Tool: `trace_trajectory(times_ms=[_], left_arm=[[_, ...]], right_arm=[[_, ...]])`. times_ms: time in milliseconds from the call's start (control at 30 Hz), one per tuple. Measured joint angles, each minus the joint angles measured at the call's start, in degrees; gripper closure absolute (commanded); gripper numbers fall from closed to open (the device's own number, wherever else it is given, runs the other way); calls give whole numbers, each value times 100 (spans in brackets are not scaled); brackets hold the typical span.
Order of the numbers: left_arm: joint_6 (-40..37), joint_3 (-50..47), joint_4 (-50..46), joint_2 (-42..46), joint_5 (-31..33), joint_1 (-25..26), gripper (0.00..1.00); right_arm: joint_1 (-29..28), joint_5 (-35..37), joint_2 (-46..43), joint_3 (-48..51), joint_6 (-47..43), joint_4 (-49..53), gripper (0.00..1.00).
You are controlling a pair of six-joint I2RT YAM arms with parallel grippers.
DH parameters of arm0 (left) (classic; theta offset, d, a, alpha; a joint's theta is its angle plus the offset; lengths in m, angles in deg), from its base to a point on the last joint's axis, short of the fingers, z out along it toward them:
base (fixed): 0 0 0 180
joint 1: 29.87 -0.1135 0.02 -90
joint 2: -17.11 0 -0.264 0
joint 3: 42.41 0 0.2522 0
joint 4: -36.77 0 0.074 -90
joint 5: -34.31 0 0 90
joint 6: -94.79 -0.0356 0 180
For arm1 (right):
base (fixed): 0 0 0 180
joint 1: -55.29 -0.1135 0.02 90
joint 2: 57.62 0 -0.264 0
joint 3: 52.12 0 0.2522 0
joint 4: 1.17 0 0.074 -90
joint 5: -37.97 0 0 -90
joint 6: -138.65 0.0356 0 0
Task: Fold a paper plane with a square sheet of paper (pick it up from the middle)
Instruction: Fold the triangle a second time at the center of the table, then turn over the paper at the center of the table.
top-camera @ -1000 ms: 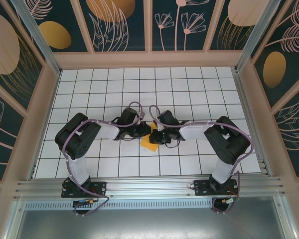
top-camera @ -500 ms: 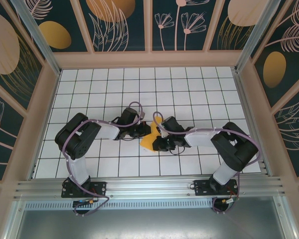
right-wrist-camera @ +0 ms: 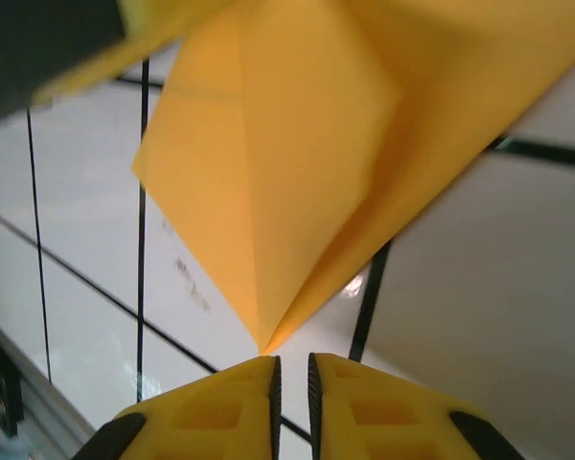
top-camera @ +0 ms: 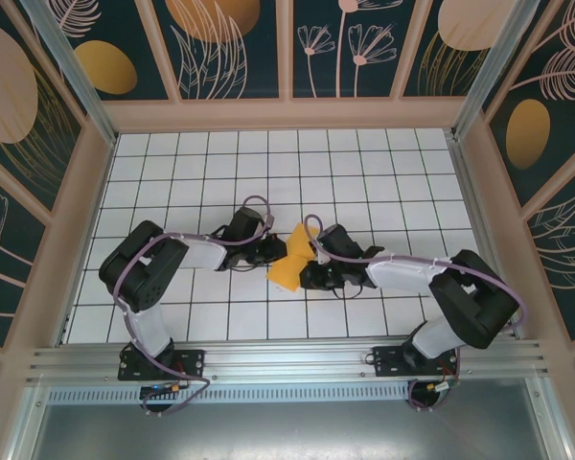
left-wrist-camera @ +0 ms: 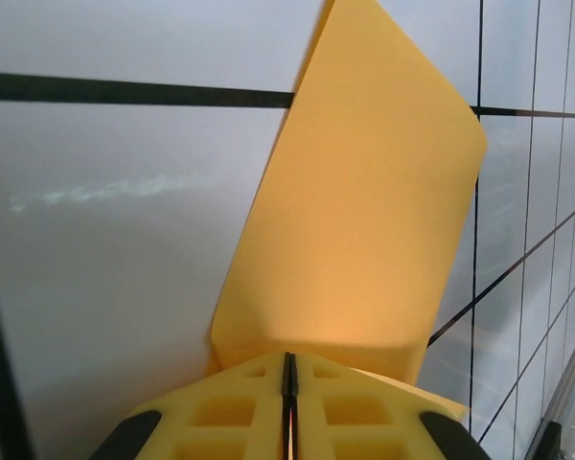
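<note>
The square sheet of paper (top-camera: 289,261) is a creased, folded orange shape resting on the tiled table between my two grippers. My left gripper (top-camera: 272,253) comes at it from the left. In the left wrist view its jaws (left-wrist-camera: 289,356) are pressed shut on the paper's lower edge, and the paper (left-wrist-camera: 355,192) rises as a broad flap ahead of them. My right gripper (top-camera: 310,274) sits just right of the paper. Its jaws (right-wrist-camera: 291,359) stand a narrow gap apart with nothing between them, and the paper's pointed corner (right-wrist-camera: 273,340) is just in front of them.
The white gridded table (top-camera: 383,192) lies open behind and to both sides. Low beige walls (top-camera: 287,113) fence it in, and a metal rail (top-camera: 287,362) runs along the near edge by the arm bases. The left gripper's yellow finger (right-wrist-camera: 168,29) shows at the upper left of the right wrist view.
My right gripper's jaws have parted off the paper and drawn back slightly toward the near right, with its elbow swinging right. My left gripper keeps its hold and the paper shows more.
</note>
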Motion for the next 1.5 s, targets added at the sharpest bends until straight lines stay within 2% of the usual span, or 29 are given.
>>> trace_trajectory(times_ms=[167,333,667,800,1067,1300,1500], left_arm=[[144,-326,-17,754,280,0,79],[153,-380,-20,1161,496,0,80],[90,-400,-28,984,256,0,85],[66,-400,-11,903,83,13,86],[24,-256,17,544,-179,155,87],[22,-83,9,131,-192,232,87],[-4,-33,-35,79,-170,236,87]], right_arm=[[289,649,-138,-76,396,-125,55],[302,717,-31,-79,684,-470,52],[297,741,251,-79,1025,-723,43],[286,1019,232,-76,1088,-662,40],[293,1156,-651,411,1252,-778,30],[286,741,-632,575,1373,-1180,29],[286,551,-133,575,1390,-1405,38]])
